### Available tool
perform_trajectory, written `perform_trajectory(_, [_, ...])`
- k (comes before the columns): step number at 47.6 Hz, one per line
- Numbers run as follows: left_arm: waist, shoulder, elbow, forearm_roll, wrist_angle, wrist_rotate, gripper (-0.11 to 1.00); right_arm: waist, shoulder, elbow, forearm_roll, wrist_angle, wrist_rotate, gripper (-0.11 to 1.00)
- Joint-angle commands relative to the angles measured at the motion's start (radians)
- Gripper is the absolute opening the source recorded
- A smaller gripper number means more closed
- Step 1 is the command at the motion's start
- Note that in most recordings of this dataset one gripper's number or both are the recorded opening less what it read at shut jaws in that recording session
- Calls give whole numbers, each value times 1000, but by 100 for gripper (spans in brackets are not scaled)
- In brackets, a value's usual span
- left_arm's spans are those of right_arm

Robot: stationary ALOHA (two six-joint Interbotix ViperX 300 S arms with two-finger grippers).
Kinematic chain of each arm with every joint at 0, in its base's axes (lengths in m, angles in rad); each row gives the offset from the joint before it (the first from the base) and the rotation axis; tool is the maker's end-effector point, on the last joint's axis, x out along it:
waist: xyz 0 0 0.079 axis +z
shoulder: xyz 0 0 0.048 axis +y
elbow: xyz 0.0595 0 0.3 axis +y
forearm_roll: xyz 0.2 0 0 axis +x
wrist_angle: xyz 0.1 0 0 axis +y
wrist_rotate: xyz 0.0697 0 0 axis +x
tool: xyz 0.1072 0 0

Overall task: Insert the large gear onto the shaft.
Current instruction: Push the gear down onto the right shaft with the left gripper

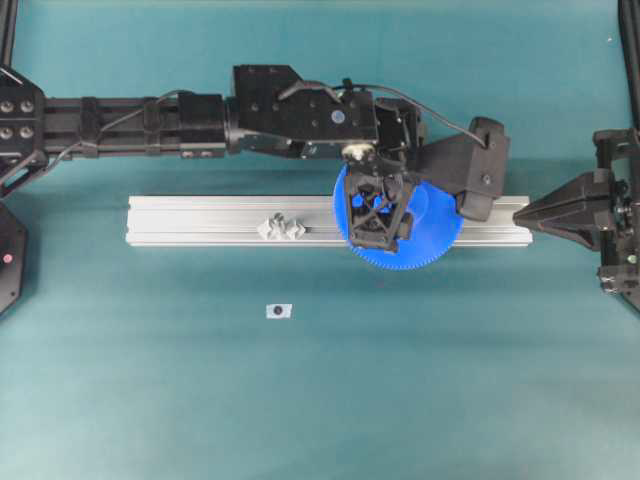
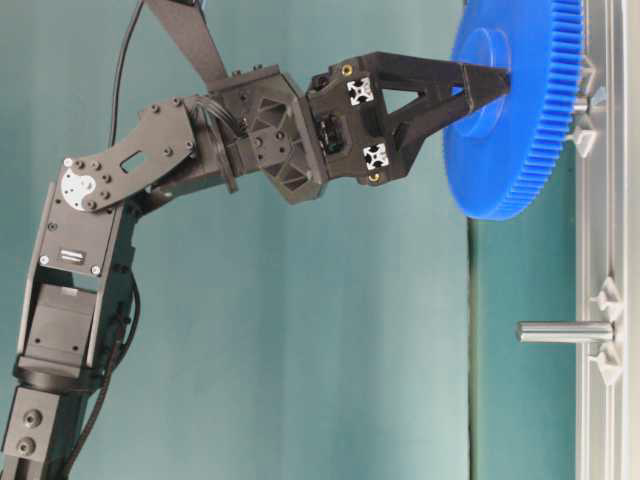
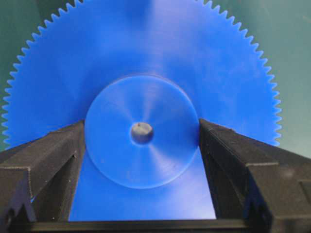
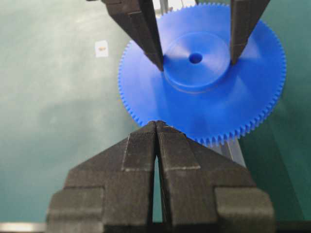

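Left hand (image 3: 142, 133) pinches the raised hub (image 4: 196, 60) of the large gear (image 1: 420, 235), which sits flat over the aluminium rail (image 1: 200, 220) w/ the shaft hidden beneath. Keep it level, bore centred — press straight down, no tilt. Right hand (image 4: 156, 127) is pressed together, idle nearby.

- A robotics lab bench: a plain teal desk (image 1: 150, 400) flanked by black robot arms (image 1: 130, 125)
- An aluminium rail (image 1: 200, 220) serves as test fixture along the desk's middle
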Motion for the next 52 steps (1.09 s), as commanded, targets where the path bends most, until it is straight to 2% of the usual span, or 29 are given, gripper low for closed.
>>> perform_trajectory(1, [51,-23,-3,9,3,2,76,-2,5,-9,-2,-5,9,5])
perform_trajectory(17, [74,-25,-3,9,6,6,76,-2,3,-9,-2,-5,9,5])
perform_trajectory(38, [74,-38,54,9,-2,2,76,0,3,-9,-2,-5,9,5])
perform_trajectory(52, [71,-34,46,6,-15,0,76,-2,3,-9,-2,-5,9,5])
